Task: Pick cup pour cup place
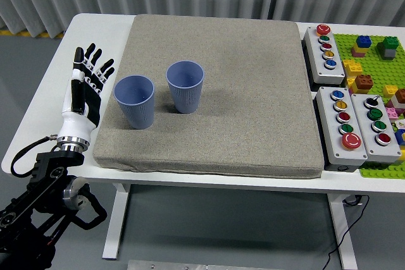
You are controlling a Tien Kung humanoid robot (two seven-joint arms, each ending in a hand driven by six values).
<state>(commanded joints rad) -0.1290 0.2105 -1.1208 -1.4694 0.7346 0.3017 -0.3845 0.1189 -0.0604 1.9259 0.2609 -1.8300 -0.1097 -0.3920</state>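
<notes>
Head view: a white desk point(76, 36) carries a thick grey-beige pad point(234, 93) that covers most of its top. Two blue ribbed cups stand upright on the left part of the pad, mouths up, and both look empty. The left cup point(135, 101) sits near the pad's left edge; the right cup point(185, 86) stands just beside it, a little farther from the robot, with a narrow gap between the two.

The left robot hand point(86, 90) comes in from the lower left on a black arm and is over the bare strip of desk left of the pad. Its palm is upright and its fingers point(92, 62) are stretched out and fanned wide, pointing toward the far side of the desk; it holds nothing and stands apart from the left cup, with the pad's edge between them. The right robot hand does not appear.

At the right side of the desk lie three grey button boxes: one farther back point(324, 47) with a row of coloured buttons, and two nearer ones point(342, 122) point(379, 125) side by side. Beyond them a green baseplate point(373, 61) holds scattered coloured building bricks.
</notes>
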